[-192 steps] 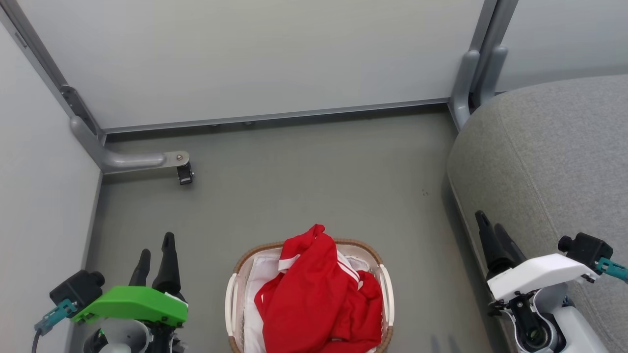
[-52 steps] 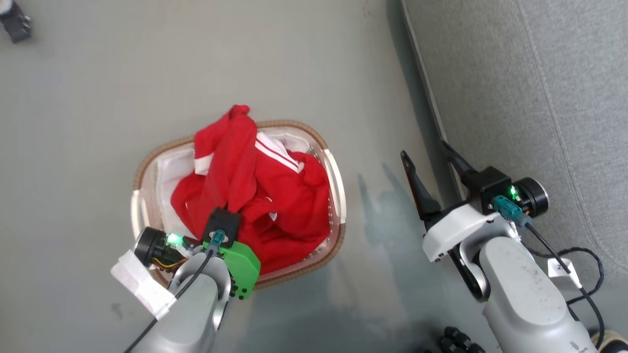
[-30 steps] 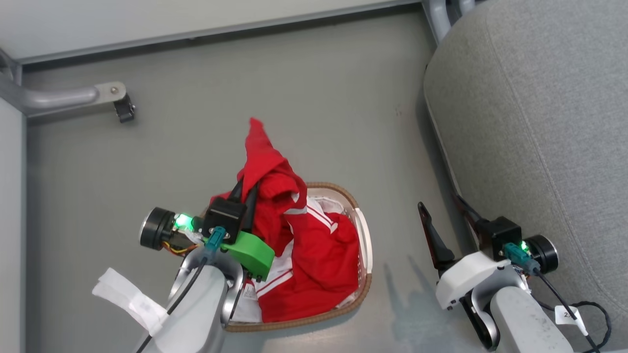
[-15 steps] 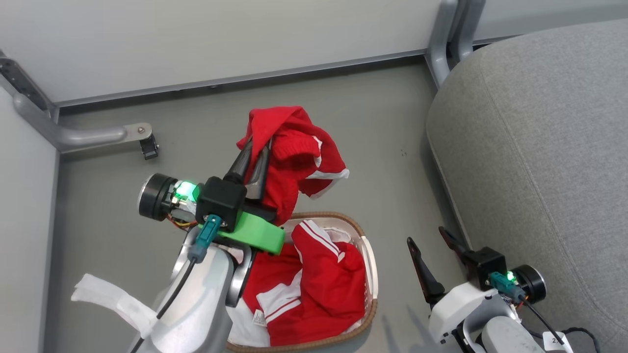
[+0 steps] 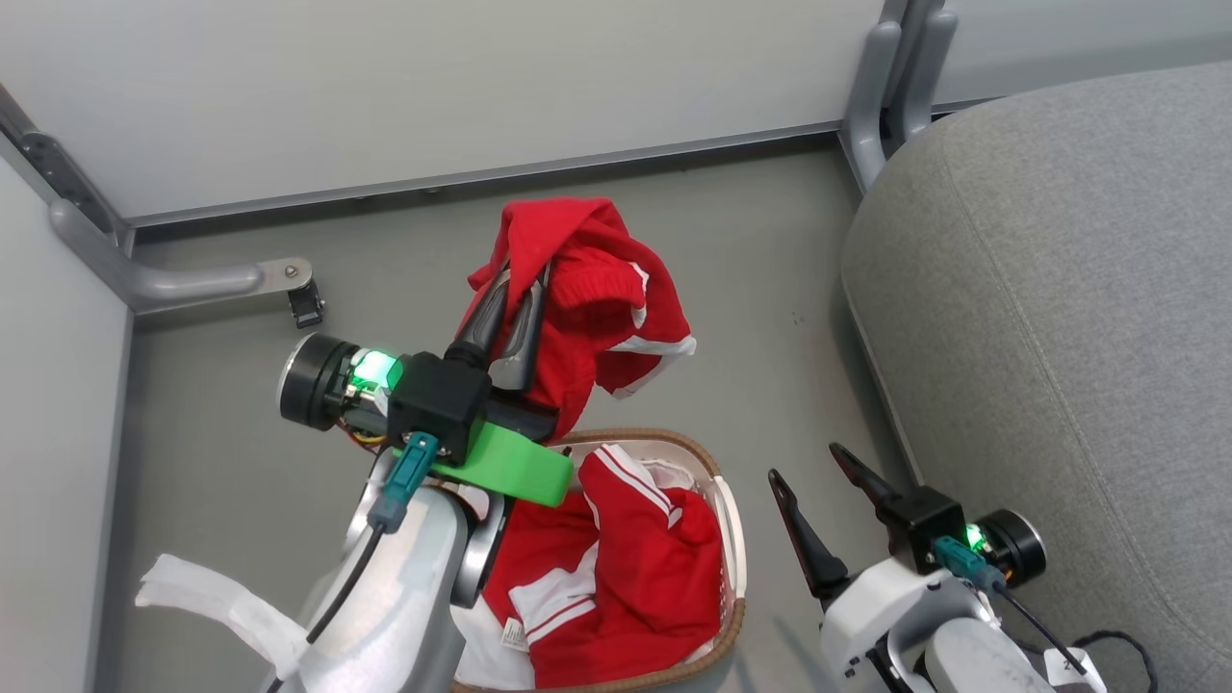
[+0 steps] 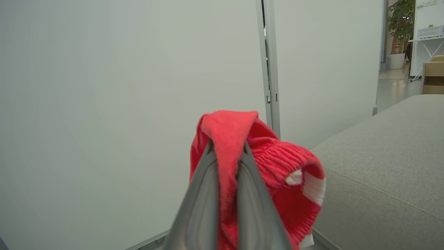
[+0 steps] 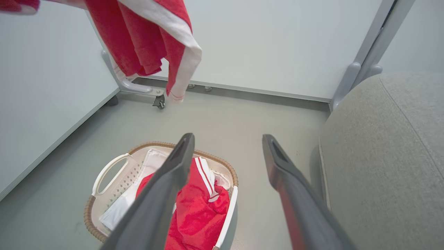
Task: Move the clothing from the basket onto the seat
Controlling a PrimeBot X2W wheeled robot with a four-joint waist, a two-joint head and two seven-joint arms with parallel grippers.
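My left gripper is shut on a red piece of clothing with white trim, held up above the basket. This garment hangs at the top left of the right wrist view. A second red garment with white stripes lies in the white basket, over a white liner. My right gripper stands open between basket and seat, holding nothing. The grey seat lies to the right.
White partition panels with grey metal posts close off the back and left. A caster foot sits on the grey floor at the back left. White tape wraps my left forearm.
The left gripper has lifted the red garment clear of the basket and higher; the second garment stays in the basket. The head camera has tilted up. The right gripper stays open.
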